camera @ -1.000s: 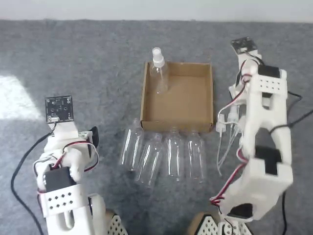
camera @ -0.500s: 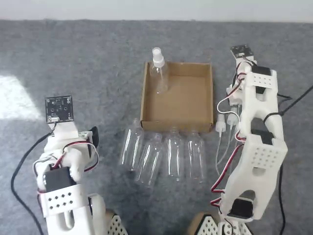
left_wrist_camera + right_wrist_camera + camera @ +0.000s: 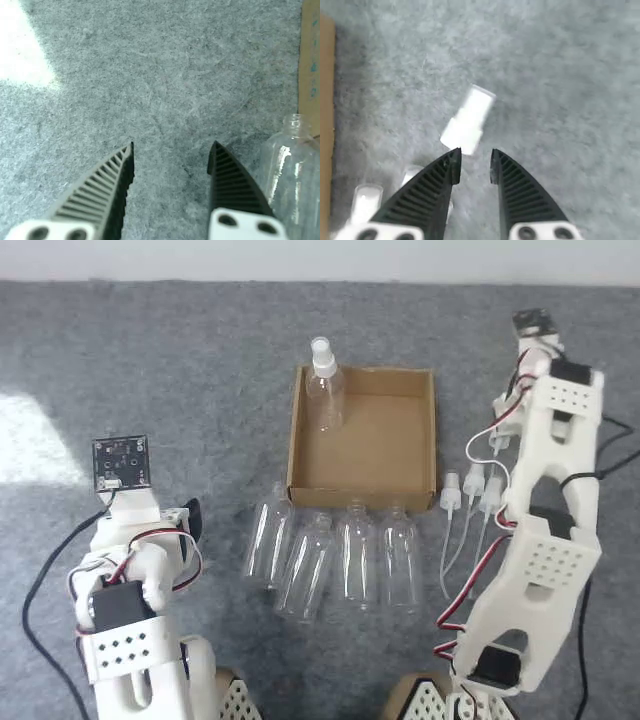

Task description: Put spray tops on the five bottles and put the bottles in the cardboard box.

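We keep our left arm [image 3: 130,580] folded back at the near left, the left gripper [image 3: 172,146] low over the table with its fingers spread wide. Our right arm [image 3: 545,540] stretches far forward along the right side, the right gripper [image 3: 475,151] with only a narrow gap between its fingers.

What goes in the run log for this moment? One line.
box: one capped bottle | four bare bottles outside | left gripper open | right gripper nearly closed near top

A grey, felt-like covering [image 3: 150,350] spreads across the whole table, its fibres showing as a fuzzy weave. A bright patch of light [image 3: 30,440] falls on its left side. A pale strip [image 3: 300,260] runs along the far edge.
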### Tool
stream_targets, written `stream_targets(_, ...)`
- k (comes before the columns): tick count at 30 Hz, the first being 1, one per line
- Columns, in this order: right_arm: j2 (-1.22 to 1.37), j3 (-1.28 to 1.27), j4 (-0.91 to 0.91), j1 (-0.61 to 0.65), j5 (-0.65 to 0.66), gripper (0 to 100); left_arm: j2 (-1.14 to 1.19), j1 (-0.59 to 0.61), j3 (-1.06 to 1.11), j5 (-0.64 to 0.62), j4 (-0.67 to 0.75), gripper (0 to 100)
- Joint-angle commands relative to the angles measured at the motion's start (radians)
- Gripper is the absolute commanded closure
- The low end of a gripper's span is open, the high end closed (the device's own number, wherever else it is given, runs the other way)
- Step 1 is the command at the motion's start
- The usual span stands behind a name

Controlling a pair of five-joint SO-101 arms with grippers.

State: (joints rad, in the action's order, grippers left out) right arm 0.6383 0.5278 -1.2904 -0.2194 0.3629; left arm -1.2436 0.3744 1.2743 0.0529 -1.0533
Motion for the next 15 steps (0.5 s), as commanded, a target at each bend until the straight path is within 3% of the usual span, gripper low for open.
stream_targets(1,-0.03,0.219,-0.148,-0.005,-0.02,93.3,-0.012,-0.003,-0.005,0.006,0.025,78)
stream_targets(4,-0.025,0.345,-0.242,-0.001,-0.055,91.6,-0.012,-0.003,-0.005,0.006,0.025,78)
stream_targets(10,0.051,0.394,-0.26,0.058,-0.138,71.9,-0.012,-0.003,-0.005,0.006,0.025,78)
stream_targets(15,0.176,0.394,-0.11,0.074,-0.195,74.0,-0.018,-0.003,0.033,0.006,0.061,78)
